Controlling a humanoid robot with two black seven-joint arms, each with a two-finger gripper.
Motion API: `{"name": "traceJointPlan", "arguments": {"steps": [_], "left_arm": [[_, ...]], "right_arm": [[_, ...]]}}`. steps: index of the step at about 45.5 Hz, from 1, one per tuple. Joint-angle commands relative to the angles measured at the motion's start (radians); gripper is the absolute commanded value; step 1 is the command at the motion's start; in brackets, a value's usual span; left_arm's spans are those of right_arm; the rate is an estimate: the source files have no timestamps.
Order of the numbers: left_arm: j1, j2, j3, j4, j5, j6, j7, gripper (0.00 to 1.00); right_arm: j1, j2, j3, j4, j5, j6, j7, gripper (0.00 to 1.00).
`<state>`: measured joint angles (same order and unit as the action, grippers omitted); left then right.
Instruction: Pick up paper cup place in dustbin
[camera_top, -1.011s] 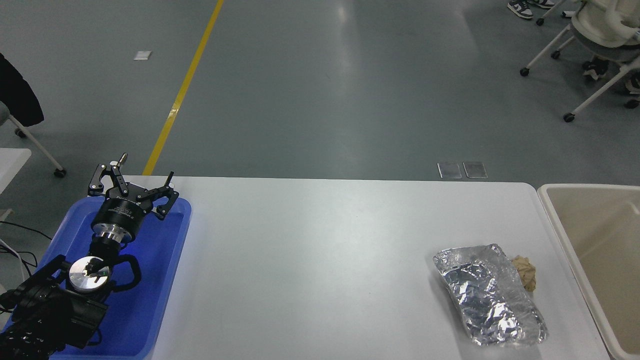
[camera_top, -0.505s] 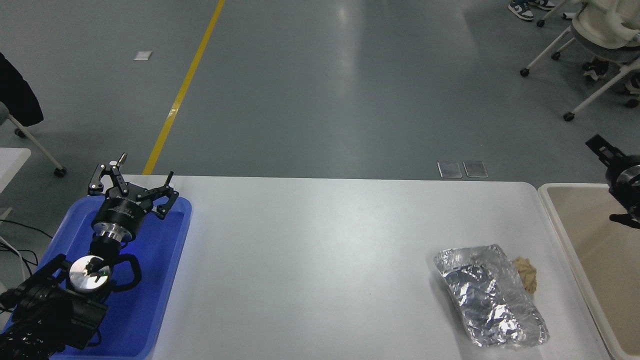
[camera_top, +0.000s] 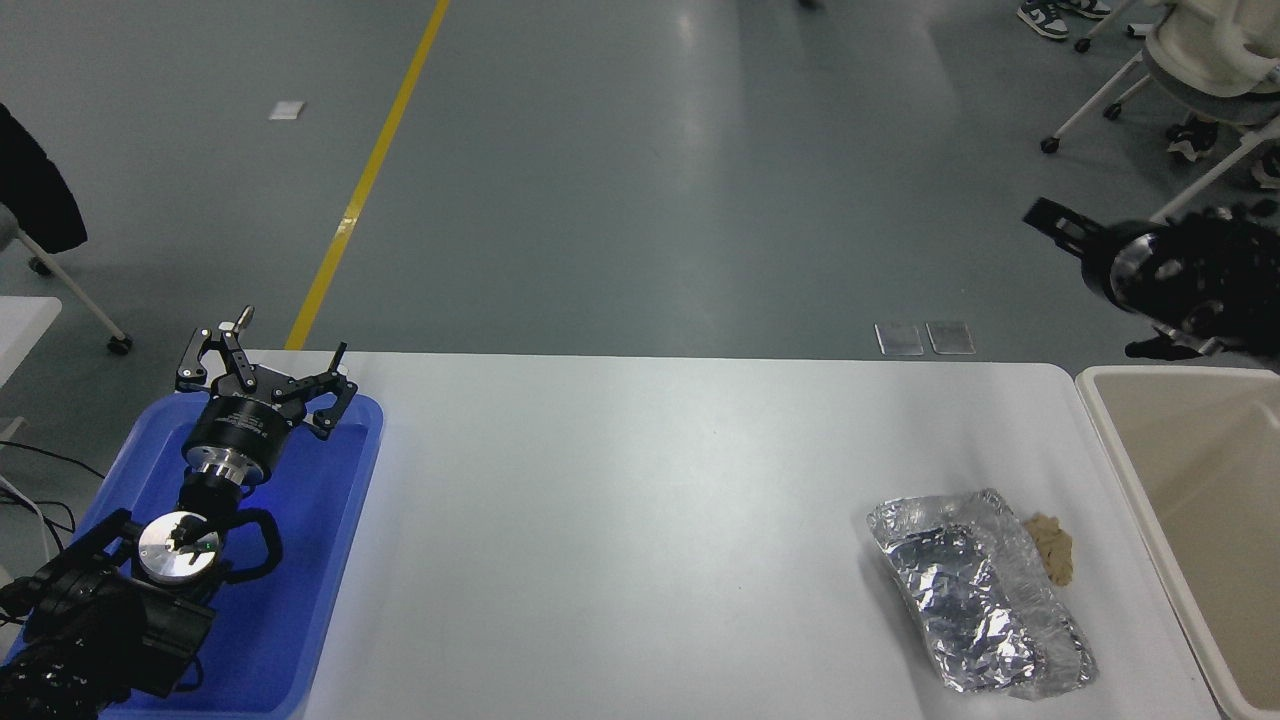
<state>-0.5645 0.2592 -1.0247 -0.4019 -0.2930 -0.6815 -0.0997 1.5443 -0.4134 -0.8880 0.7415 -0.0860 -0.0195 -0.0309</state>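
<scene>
No paper cup shows anywhere in the head view; it is hidden or out of view. The beige dustbin (camera_top: 1110, 440) stands off the table's right end, partly cut by the picture edge, and the part of its inside that shows holds nothing. My right gripper (camera_top: 1098, 283) comes in from the right edge, blurred, above and just beyond the dustbin's far left corner, with its fingers spread apart and nothing between them. My left gripper (camera_top: 268, 352) is parked open over the blue tray at the lower left.
A wrinkly silver foil packet (camera_top: 975, 590) lies on the white table (camera_top: 620, 520) near its right end, with a small tan paper wad (camera_top: 1052, 547) touching its right side. The shallow blue tray (camera_top: 310, 560) sits at the left. Chairs stand on the floor beyond.
My right arm, absent a second ago, has come in from the right edge and moved left and up past the dustbin's far corner. The left arm has not moved.
</scene>
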Motion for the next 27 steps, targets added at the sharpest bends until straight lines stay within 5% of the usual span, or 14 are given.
{"name": "traceJointPlan", "arguments": {"steps": [1,15,27], "left_arm": [[0.0,0.0,0.0,0.0,0.0,0.0,0.0,1.0],[0.0,0.0,0.0,0.002,0.0,-0.001,0.0,1.0],[0.001,0.0,0.0,0.0,0.0,0.0,0.0,1.0]], "right_arm": [[0.24,0.001,-0.08,0.211,-0.003,0.202,-0.007,1.0],[0.46,-0.042,-0.104,0.346,-0.112,0.634,-0.009,1.0],[0.606,-0.148,-0.118,0.55,-0.195,0.805,-0.009,1.0]]}}
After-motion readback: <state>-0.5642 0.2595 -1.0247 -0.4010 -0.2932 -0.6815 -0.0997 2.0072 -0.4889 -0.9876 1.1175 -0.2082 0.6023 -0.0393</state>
